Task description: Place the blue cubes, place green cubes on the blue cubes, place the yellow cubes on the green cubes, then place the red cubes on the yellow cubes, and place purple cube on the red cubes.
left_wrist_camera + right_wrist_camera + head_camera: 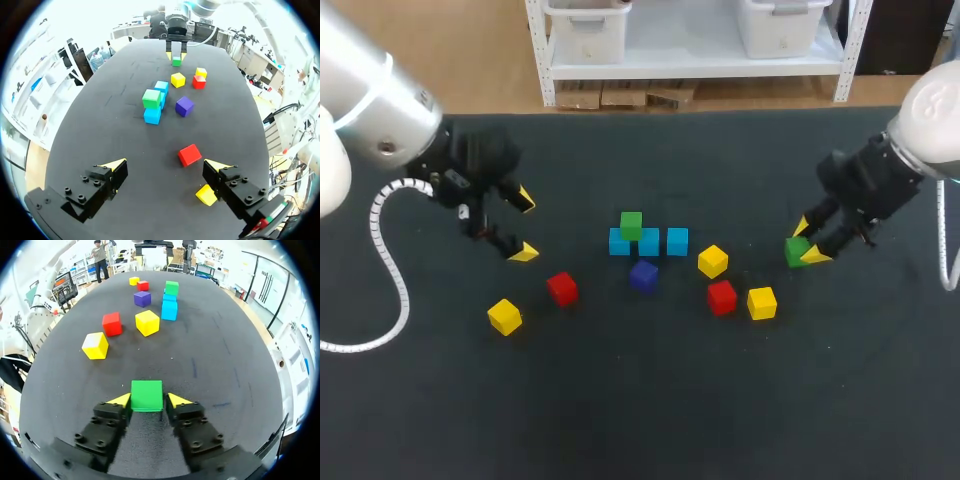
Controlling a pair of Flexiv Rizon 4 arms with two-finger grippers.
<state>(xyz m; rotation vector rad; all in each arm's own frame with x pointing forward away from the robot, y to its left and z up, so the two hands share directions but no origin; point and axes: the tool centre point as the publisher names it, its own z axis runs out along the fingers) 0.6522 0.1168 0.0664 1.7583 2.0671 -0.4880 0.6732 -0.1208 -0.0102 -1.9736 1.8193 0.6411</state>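
Bench (640, 430): dark mat, cubes loose across its middle.

L arm (375, 110) comes in from the left side and R arm (930, 110) from the right. Tools are well apart, w/ the cube cluster between them.

R tool (149, 401): still closing on the green cube (146, 395). Both yellow tips press opposite faces, so we log a pinch not yet firm. We can't tell whether the cube's underside rests on the bench or sits just off it. Head view puts this pair right of the cluster.

L tool (166, 165): spread wide, holding nothing, no contact w/ anything. L red cube (189, 154) lies ahead of the gap. L yellow cube (206, 194) sits close beside one finger, apart from it.

Cubes:
- Blue cubes (648, 242) x3, in a row with small gaps at bench centre.
- Stacked green cube (631, 225) sits on top of that row, toward the L-arm end. We can't tell if it sits square on one blue or straddles two.
- Purple cube (643, 275) is just beside the row on the near side, not touching.
- R yellow cubes (713, 261) x2, w/ the R red cube (722, 296) between them, lie right of the purple.

View diffs: only the head view shows all 3 blues side by side. Both wrist views see the row end-on, w/ the mid blue mostly hidden. L wrist view shows the R tool far across the bench, green cube between its tips. Only the R wrist view shows that tip contact close up.
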